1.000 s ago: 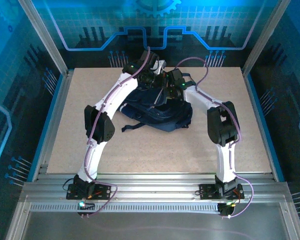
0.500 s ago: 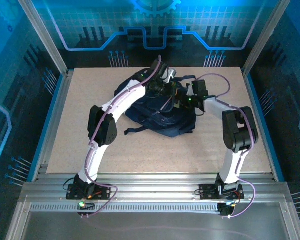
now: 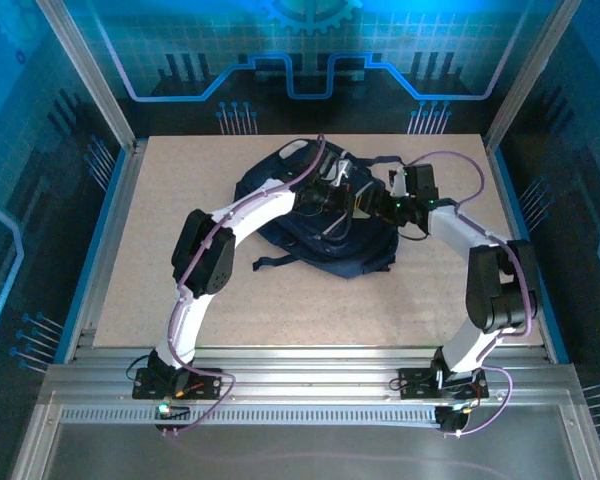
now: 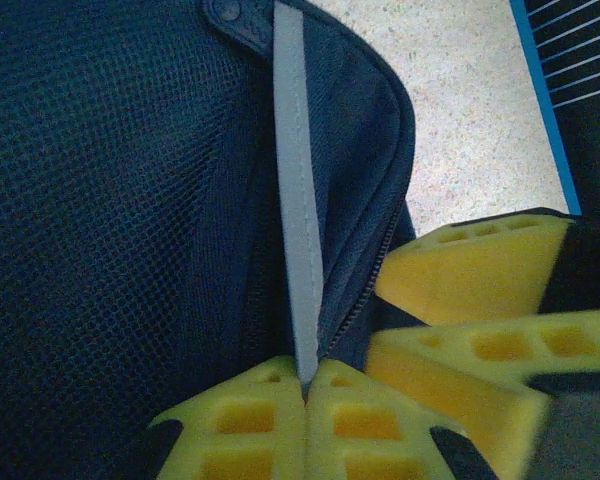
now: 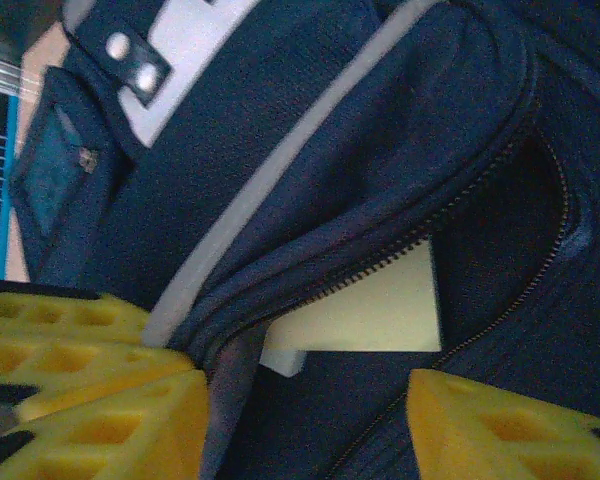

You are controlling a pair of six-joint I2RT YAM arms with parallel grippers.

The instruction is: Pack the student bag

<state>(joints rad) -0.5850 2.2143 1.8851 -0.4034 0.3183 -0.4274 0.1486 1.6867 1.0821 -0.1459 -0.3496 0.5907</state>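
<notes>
The student bag [image 3: 325, 245] lies in the middle of the table, dark navy with a pale stripe [image 4: 298, 200]. My left gripper [image 4: 306, 384] is shut on the end of that stripe, next to the zipper; from above it sits over the bag's right part [image 3: 352, 195]. My right gripper [image 5: 308, 400] stands open just beside it [image 3: 378, 203], its yellow fingers [image 5: 500, 430] either side of the navy fabric below the zipper mouth. The zipper gapes, and a pale flat thing [image 5: 370, 305] shows inside. In the left wrist view, the right gripper's fingers [image 4: 470, 270] are close by.
The bag's black straps [image 3: 270, 262] trail toward the near left. Bare tabletop [image 3: 180, 320] surrounds the bag. Blue-lit frame walls and metal posts [image 3: 100, 90] close in the table on three sides.
Both grippers have moved right and nearer along the bag, and the right arm's elbow has swung out to the right. The right jaws have narrowed. The left has stayed shut.
</notes>
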